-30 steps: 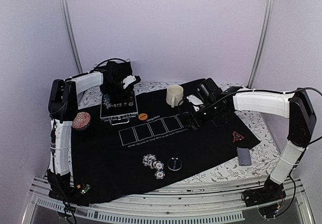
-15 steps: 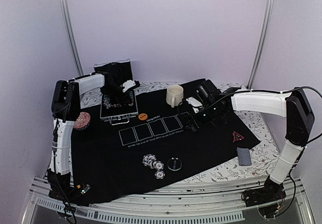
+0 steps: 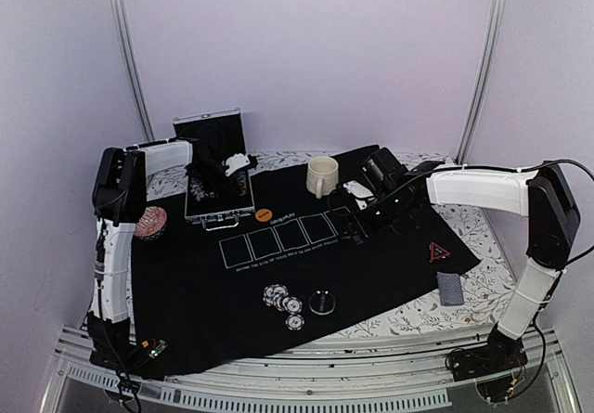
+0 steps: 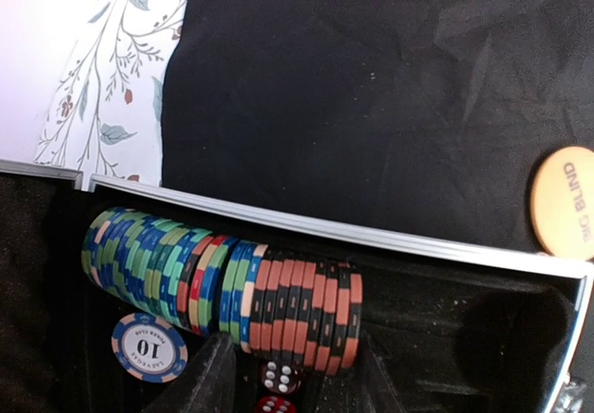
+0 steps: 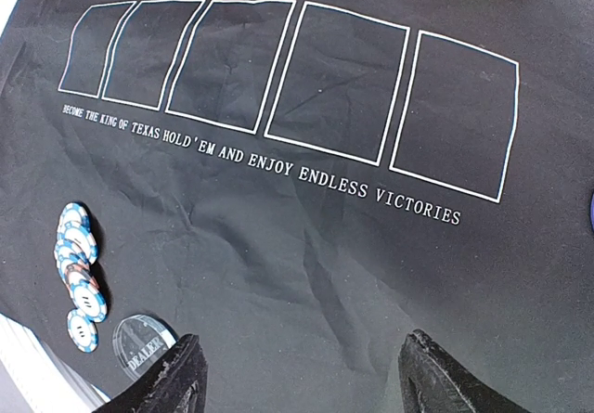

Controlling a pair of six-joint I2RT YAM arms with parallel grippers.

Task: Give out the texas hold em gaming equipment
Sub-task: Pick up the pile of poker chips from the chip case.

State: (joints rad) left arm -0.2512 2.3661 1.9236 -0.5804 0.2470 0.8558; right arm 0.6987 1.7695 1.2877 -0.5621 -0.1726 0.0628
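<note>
Left wrist only: dice [image 4: 279, 377] beside chips [image 4: 223, 288]

On my right side I am reading DAYBYPLAY on the black mat [image 5: 306, 246], and beneath it BECOME THE KING OF TEXAS HOLD'EM AND ENJOY ENDLESS VICTORIES. The clear disc [image 5: 141, 341] is showing DEALER. On my left side a blue-and-white chip [image 4: 148, 346] is showing 10, and the orange disc [image 4: 566, 204] is reading BLIND.

Plain lilac walls [image 3: 306, 51], evenly lit, surround me, a metal pole [image 3: 128, 51] rising on my left and a second pole [image 3: 483, 51] on my right. My tabletop [image 3: 492, 241] wears a white leaf-printed cloth [image 3: 408, 320]; a metal rail [image 3: 306, 376] edges its near side.
</note>
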